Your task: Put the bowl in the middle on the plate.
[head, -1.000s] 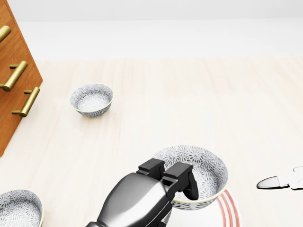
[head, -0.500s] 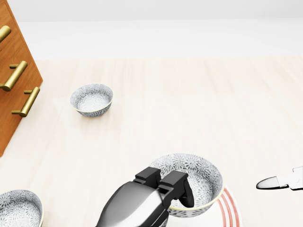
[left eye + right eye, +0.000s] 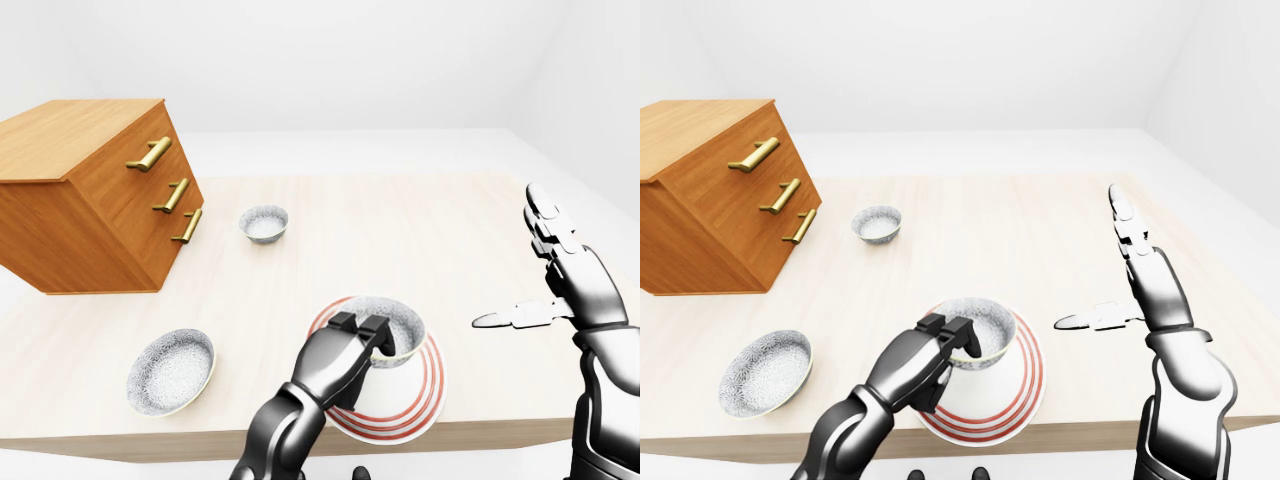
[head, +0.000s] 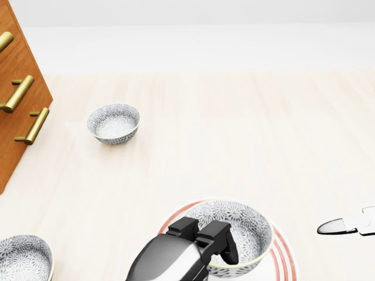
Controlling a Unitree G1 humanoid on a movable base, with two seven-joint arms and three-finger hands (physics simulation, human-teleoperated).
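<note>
The robot's left hand (image 4: pixel 181 254) has its dark fingers (image 4: pixel 227 244) clamped over the rim of the grey-and-white patterned ceramic bowl (image 4: pixel 249 231), one finger hooked inside at the bowl's 7 o'clock edge. Compared with a second ago, hand and bowl have sunk toward 6 o'clock in the head view, and the bowl now sits over the round white plate with red rings (image 3: pixel 420 392). A red arc of that plate shows past the bowl's 10 o'clock side, where the bowl covered it before. In the left-eye view the bowl lies over the plate's 12 o'clock part rather than its centre; whether its base touches the plate cannot be told. The right hand (image 3: pixel 1148 285) is raised at 3 o'clock of the plate, well apart from it, fingers held up close together and thumb pointing toward 9 o'clock; its thumb tip has not shifted in the head view. The smaller patterned bowl (image 4: pixel 113 123) at 10 o'clock, the second patterned bowl (image 3: pixel 170 372) at 8 o'clock, the orange wooden drawer chest with brass handles (image 3: pixel 90 205) and the pale wooden surface (image 4: pixel 234 129) sit as before, so the camera has not moved.
</note>
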